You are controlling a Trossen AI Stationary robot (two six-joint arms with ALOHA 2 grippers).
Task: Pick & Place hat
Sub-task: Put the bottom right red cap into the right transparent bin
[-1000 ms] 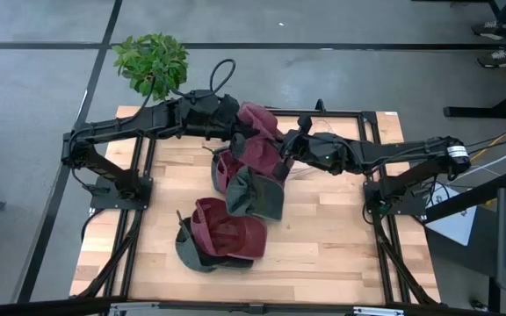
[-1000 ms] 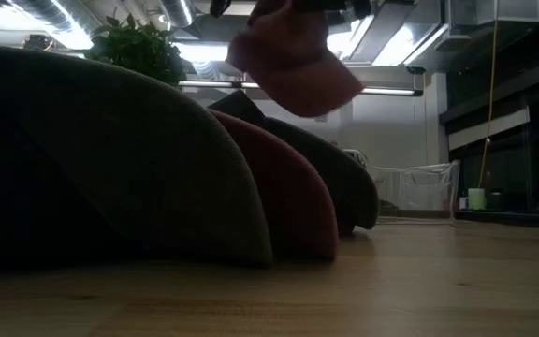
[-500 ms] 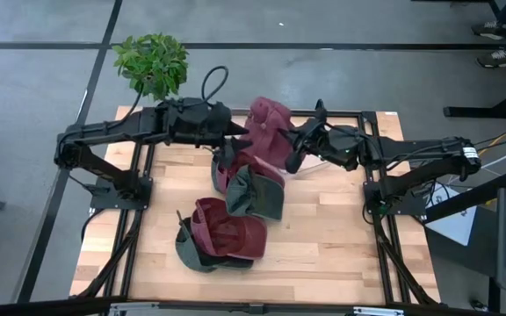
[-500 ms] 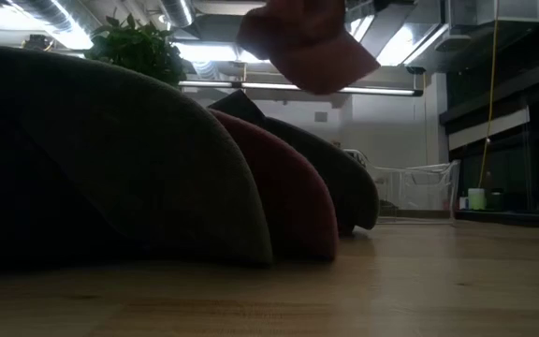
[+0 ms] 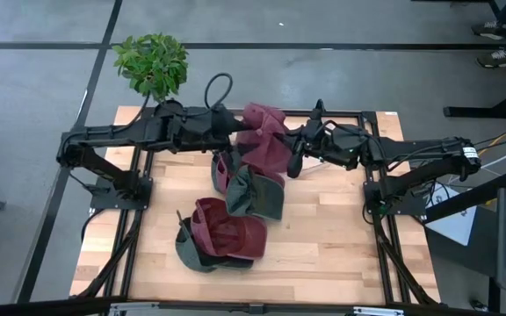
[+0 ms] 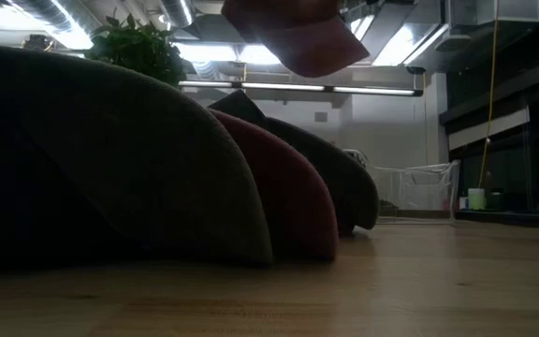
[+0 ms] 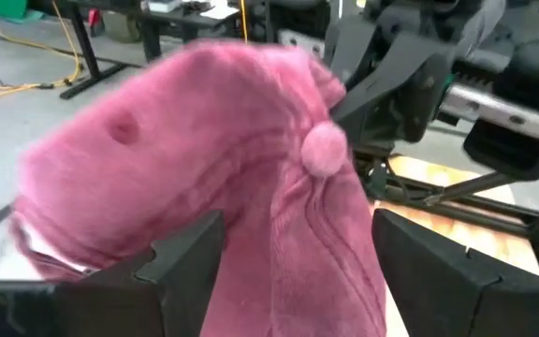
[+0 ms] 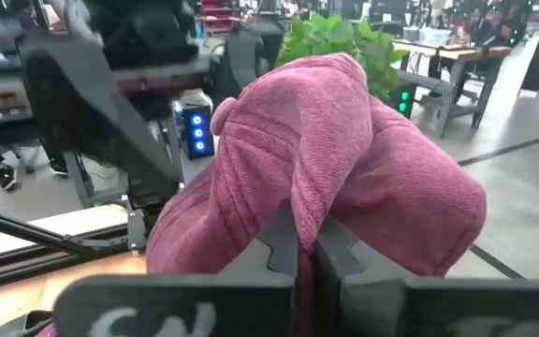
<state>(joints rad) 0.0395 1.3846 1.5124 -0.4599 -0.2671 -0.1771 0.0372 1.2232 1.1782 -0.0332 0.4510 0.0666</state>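
While aloft, pink hat (image 5: 264, 140) pinched by right end effector (image 5: 293, 159), left end effector (image 5: 233, 132) fingers apart.

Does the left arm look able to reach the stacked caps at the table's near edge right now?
Probably yes: the left gripper stands open beside the lifted maroon hat, which the right gripper pinches, and nothing lies over the stacked caps.

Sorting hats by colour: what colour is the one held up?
Pinkish maroon hat, clearest in the right wrist view.

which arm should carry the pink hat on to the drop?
Left. The right gripper is shut on the pink hat, held above the table, while the left gripper stands open beside it, holding nothing.
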